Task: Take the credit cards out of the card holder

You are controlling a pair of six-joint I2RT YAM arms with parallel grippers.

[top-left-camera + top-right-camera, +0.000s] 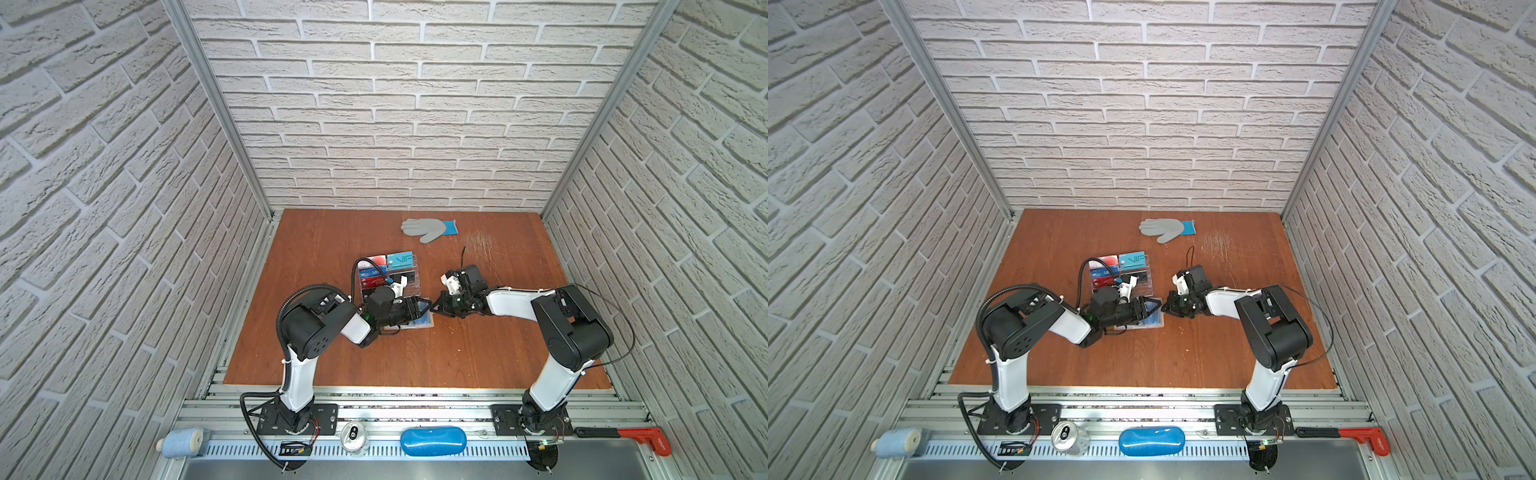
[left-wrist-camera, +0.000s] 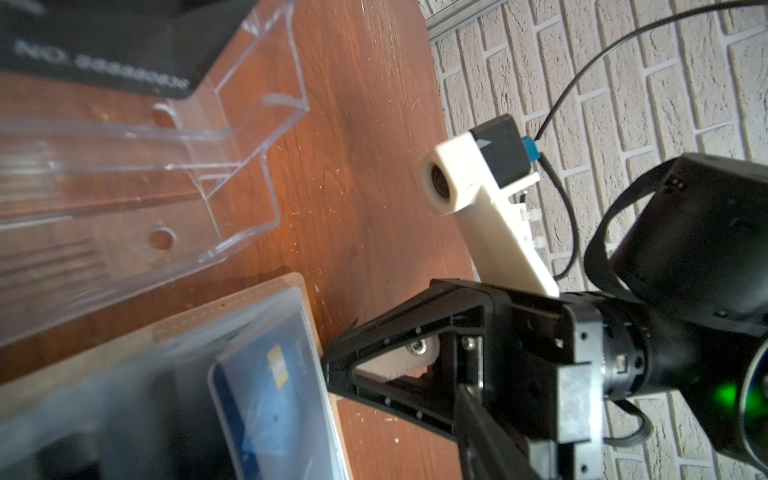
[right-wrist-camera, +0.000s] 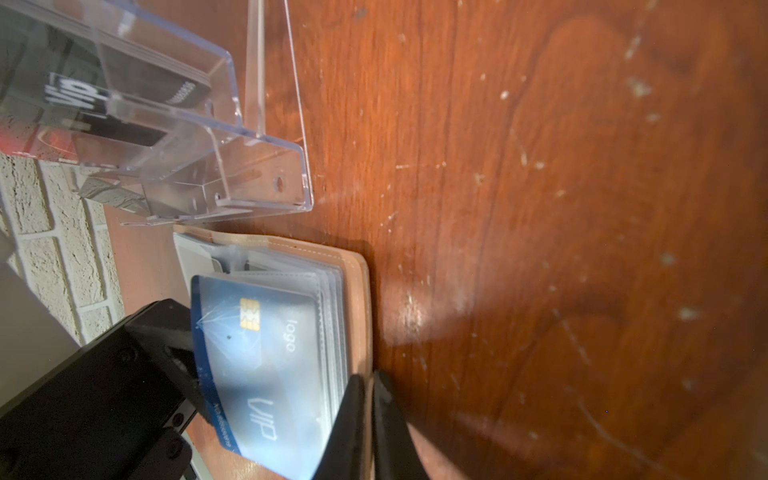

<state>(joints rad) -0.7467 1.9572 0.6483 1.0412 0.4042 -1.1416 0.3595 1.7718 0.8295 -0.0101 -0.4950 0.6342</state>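
**Progress.** The wooden table (image 1: 415, 365) fills the floor of the cell in front of me. Left of centre, a clear acrylic stand (image 1: 411, 286) carries credit cards (image 1: 400, 260) in 5 colours, and I judge these already taken out. Just in front of the stand, the card holder (image 3: 361, 299) lies open and flat with its sleeve pages up. 1 blue card (image 3: 266, 365) sits in the top sleeve, its long edge poking out. At least this 1 remains; the deeper pages cannot be read.

**Pose.** The left arm has its elbow raised and its forearm low, pointing toward centre. The left gripper (image 1: 1154, 309) is over the holder, 1 finger meeting the blue card's projecting edge. Whether the jaws clasp the card I cannot tell. The right arm mirrors it, forearm reaching inward. The right gripper (image 2: 328, 365) is clenched, apparently pinching the holder's tan outer edge, nearly tip to tip with its partner.
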